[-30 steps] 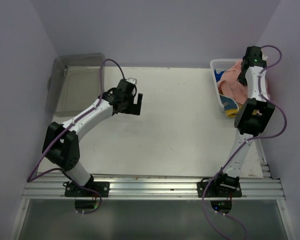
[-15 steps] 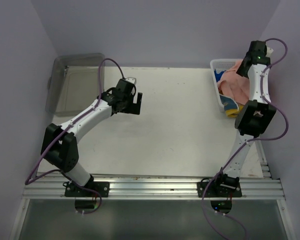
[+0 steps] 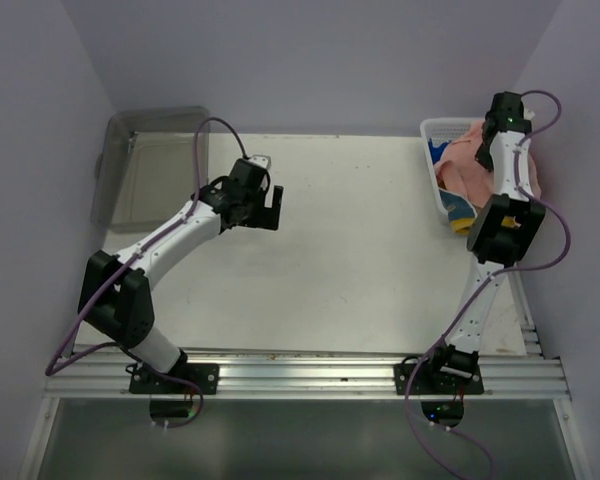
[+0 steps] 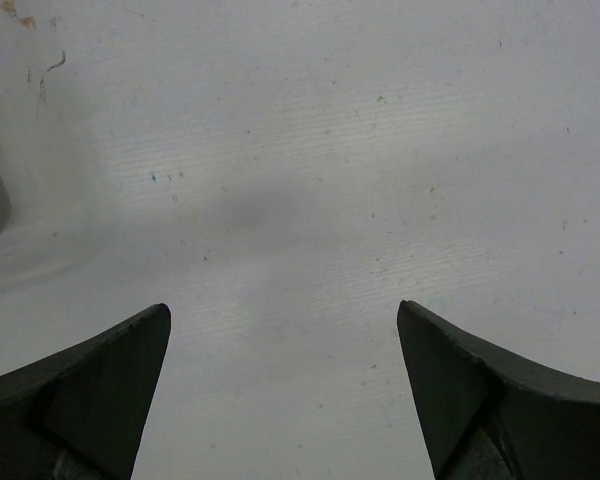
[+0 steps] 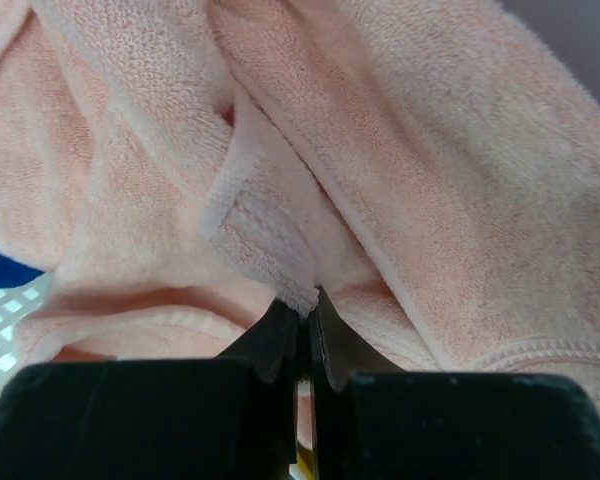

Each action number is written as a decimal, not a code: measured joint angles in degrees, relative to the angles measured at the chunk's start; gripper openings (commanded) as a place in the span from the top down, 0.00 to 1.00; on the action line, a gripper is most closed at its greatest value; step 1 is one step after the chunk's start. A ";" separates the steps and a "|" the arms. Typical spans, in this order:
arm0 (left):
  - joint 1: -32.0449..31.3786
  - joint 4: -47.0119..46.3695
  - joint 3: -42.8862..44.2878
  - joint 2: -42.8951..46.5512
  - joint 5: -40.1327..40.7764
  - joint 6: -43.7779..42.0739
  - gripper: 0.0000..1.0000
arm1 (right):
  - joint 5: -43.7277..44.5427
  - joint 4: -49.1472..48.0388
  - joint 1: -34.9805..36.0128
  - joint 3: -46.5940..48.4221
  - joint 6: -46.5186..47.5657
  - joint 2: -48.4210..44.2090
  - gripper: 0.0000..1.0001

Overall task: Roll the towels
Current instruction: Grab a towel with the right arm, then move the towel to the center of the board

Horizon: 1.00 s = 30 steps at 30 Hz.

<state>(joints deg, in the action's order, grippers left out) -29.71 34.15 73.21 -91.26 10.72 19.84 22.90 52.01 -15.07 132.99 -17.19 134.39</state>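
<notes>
Change: the right gripper is sitting back down over the basket, after being up and further out toward the right wall half a second ago; the left arm is keeping almost the same pose.
Right tool: its tips are pressing together on a folded edge of the pink towel; how much cloth is caught between them is hard to tell.
Left tool: the left gripper is hanging spread wide over the bare table, gripping nothing.
Room to move: the basket is standing in the far right corner, close to the right wall, while the middle of the table is lying open between the arms; a grey tray is occupying the far left corner.
Towels: all three are lying in the basket.
Look: the pink one is lying crumpled in soft folds on top, the blue towel is peeking out at the far end, and the yellow towel is showing at the near end.
</notes>
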 measured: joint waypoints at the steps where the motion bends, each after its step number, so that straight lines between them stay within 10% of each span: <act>1: 0.00 -0.07 0.00 0.17 0.00 0.00 0.00 | -0.35 -0.07 0.00 -0.24 -0.22 -0.79 1.00; 10: 0.02 -0.13 0.00 2.29 0.24 -0.61 0.00 | -4.13 -0.74 4.04 -2.32 -1.51 -21.44 1.00; 21: 10.64 1.75 2.64 6.58 -3.43 4.26 0.00 | -9.14 -6.49 31.87 -1.81 -0.11 -46.34 1.00; 29: 17.11 4.33 6.19 12.15 -2.43 7.89 0.00 | -11.54 -12.41 49.29 -21.38 -3.15 -48.98 1.00; 30: 17.14 4.66 6.95 12.31 -2.23 8.13 0.00 | -11.96 -13.68 51.30 -25.18 -3.98 -47.60 0.81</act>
<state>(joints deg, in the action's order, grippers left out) -12.58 38.81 80.16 -78.96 8.49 27.97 10.94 38.33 36.23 107.81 -21.17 86.78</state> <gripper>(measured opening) 0.994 0.029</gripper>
